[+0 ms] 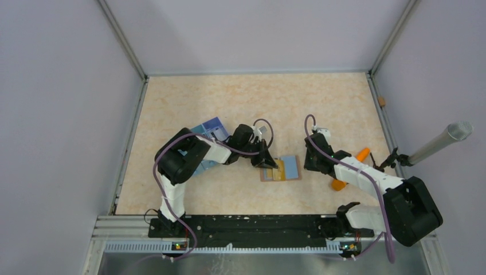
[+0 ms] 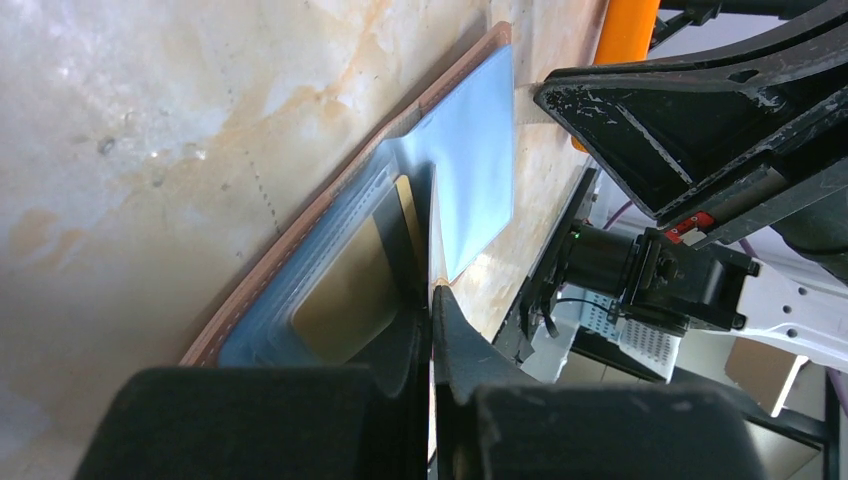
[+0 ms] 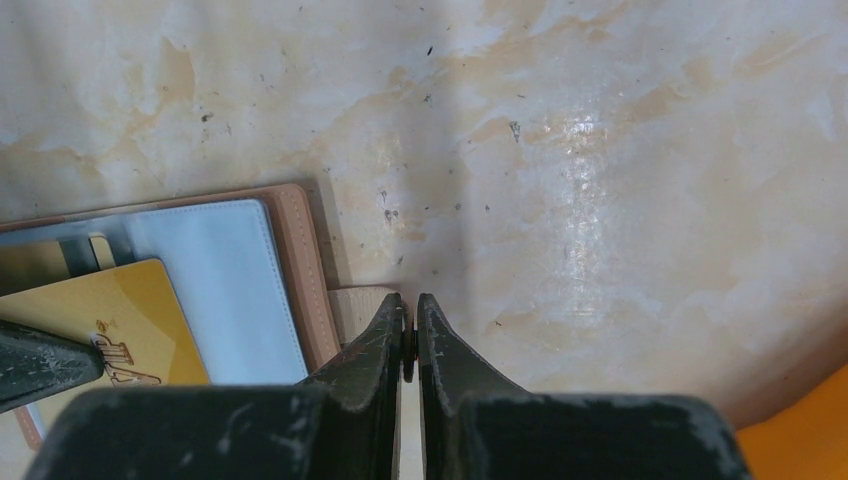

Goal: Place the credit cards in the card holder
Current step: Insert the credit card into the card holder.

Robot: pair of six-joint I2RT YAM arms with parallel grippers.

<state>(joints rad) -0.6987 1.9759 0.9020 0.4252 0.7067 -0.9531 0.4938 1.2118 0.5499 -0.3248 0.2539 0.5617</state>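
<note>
Showing left jaws, right jaws both together, gold card [image 3: 130, 305] lettering only from right wrist

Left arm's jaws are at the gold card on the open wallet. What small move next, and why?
Probably nudge the left gripper forward to slide the gold card deeper into the wallet. Its jaws are shut at the card's near edge, the card looks tilted and only partly pocketed, and the right gripper, jaws shut, sits by the wallet's tab, seemingly steadying it.
</note>
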